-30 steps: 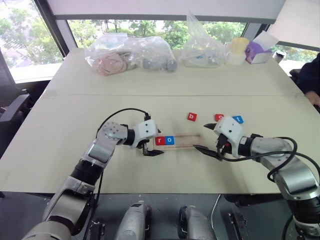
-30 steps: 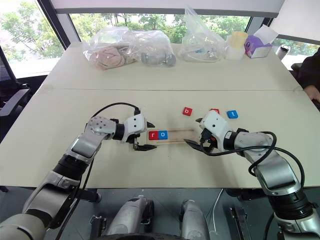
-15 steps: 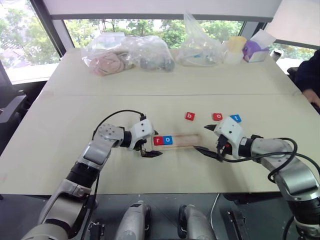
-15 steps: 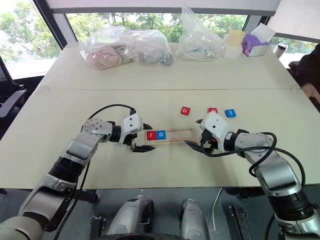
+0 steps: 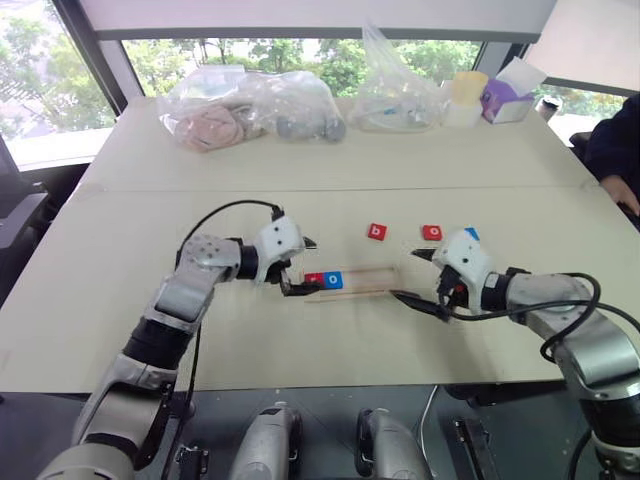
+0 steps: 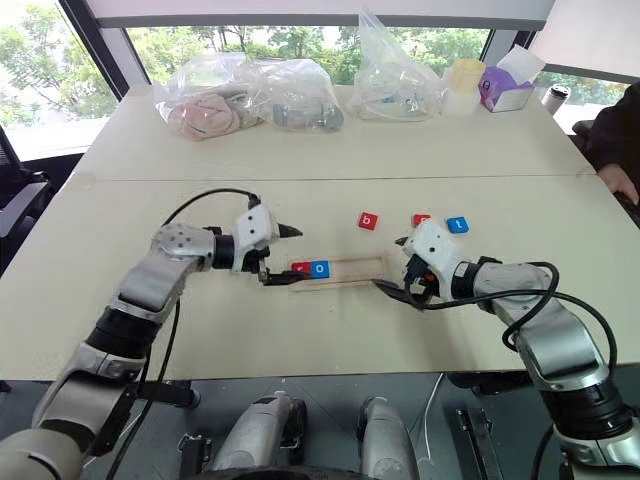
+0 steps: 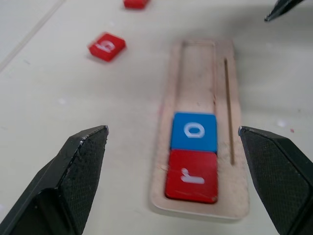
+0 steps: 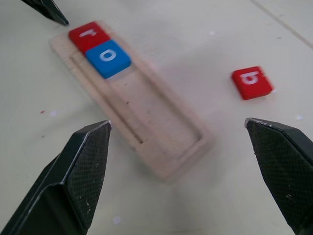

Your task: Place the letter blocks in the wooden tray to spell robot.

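The wooden tray [image 5: 368,281] lies mid-table, with a red "r" block [image 5: 314,279] and a blue "o" block [image 5: 335,280] at its left end; the rest of its slot is bare. A red "b" block [image 5: 376,231], a red "o" block [image 5: 432,232] and a blue "t" block [image 5: 471,234] lie loose behind it. My left gripper [image 5: 306,266] hangs open just above the tray's left end, holding nothing. At the tray's right end my right gripper [image 5: 405,274] is open and empty. The left wrist view looks down on the "r" block [image 7: 191,182] and the "o" block [image 7: 194,131].
Clear plastic bags [image 5: 250,105] of items, a yellow cup [image 5: 465,98] and a purple tissue box [image 5: 510,98] line the table's far edge. A person's arm [image 5: 615,150] shows at the right edge. A seam [image 5: 150,190] crosses the table behind the blocks.
My left gripper has risen from the table beside the tray's left end and tilted a little. The right gripper and all blocks have stayed put.
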Controlling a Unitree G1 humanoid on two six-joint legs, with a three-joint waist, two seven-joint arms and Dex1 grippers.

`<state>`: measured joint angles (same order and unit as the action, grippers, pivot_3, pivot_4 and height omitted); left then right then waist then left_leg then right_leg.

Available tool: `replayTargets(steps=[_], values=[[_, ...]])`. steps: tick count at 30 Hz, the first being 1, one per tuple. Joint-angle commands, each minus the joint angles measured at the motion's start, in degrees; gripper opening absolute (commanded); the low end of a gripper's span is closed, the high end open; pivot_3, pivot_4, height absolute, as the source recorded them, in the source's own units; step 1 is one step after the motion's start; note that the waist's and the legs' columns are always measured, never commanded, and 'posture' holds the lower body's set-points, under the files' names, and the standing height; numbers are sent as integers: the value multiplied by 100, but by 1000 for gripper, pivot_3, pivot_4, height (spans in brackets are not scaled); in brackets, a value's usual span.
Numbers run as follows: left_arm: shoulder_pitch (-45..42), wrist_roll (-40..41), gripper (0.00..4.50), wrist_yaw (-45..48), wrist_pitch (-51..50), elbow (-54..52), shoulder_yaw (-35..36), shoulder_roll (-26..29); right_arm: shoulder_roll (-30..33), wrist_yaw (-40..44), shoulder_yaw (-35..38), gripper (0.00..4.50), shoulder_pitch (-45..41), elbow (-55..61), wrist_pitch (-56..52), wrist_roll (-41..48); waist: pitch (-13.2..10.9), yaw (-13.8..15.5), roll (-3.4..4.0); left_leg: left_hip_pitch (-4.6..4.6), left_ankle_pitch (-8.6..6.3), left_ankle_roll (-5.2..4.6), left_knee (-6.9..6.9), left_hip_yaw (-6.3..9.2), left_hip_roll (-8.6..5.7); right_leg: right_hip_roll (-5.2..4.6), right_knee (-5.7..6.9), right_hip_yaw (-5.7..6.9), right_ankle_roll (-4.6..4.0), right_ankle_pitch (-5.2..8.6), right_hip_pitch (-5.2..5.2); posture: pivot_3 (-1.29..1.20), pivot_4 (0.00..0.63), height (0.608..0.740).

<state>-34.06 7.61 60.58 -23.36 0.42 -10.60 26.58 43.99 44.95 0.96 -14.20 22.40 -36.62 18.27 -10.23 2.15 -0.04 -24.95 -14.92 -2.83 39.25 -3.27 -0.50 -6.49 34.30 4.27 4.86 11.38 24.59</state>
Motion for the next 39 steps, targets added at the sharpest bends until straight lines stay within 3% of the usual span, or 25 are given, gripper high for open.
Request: replayTargets(steps=[1, 6, 10, 15, 23, 26, 30, 39], values=[[-141, 902, 4461, -156, -782, -819, 837, 131, -217, -266, 284, 4500, -514, 24, -174, 226, -2, -24, 1, 0, 1, 1, 0, 0, 1, 0, 0, 0, 1, 0, 1, 0, 150, 725], [249, 1770, 4461, -235, -1612, -1612, 1607, 606, -561, -542, -136, 4500, -1370, -940, -206, -120, -4, -139, 4, 1, 8, 14, -3, 5, 7, 17, 11, 3, 14, -3, 4, 0, 150, 725], [589, 2094, 4461, -454, -1915, -2015, 1820, 829, -868, -943, -421, 4500, -2045, -1846, -246, -521, -6, -144, 2, 1, 15, 22, -2, 5, 3, 17, 17, 4, 12, -2, 3, 0, 150, 725], [1051, 2214, 4461, -824, -2019, -2424, 1961, 1012, -1881, -2174, -117, 4500, -2642, -2224, -1099, -618, -8, -191, 4, 2, 19, 30, -4, 4, 5, 18, 39, 2, 16, -4, 14, 0, 150, 725], [1484, 2439, 4461, -1147, -2041, -2684, 2060, 1158, -3694, -4208, 654, 4500, -3267, -1802, -3220, -740, -9, -188, 7, 1, 40, 66, -10, 13, 4, 15, 99, 3, 16, 1, 44, 0, 150, 725], [1504, 2473, 4461, -1205, -2015, -2675, 2035, 1192, -3986, -4525, 766, 4500, -3356, -1749, -3653, -824, -9, -192, 8, 1, 44, 72, -11, 16, 5, 19, 110, 2, 15, 1, 51, 0, 150, 725], [1513, 2509, 4461, -1292, -2013, -2659, 2014, 1231, -4496, -5000, 641, 4500, -3467, -2011, -3900, -1052, -11, -230, 11, 1, 44, 72, -11, 15, 6, 21, 110, 2, 15, 1, 52, 0, 150, 725], [1670, 2591, 4461, -1424, -1987, -2765, 1996, 1293, -4775, -5598, 651, 4500, -4013, -3364, -3214, -1472, -12, -331, 13, 1, 45, 74, -18, 15, 12, 32, 111, 1, 17, 1, 56, 0, 150, 725]])
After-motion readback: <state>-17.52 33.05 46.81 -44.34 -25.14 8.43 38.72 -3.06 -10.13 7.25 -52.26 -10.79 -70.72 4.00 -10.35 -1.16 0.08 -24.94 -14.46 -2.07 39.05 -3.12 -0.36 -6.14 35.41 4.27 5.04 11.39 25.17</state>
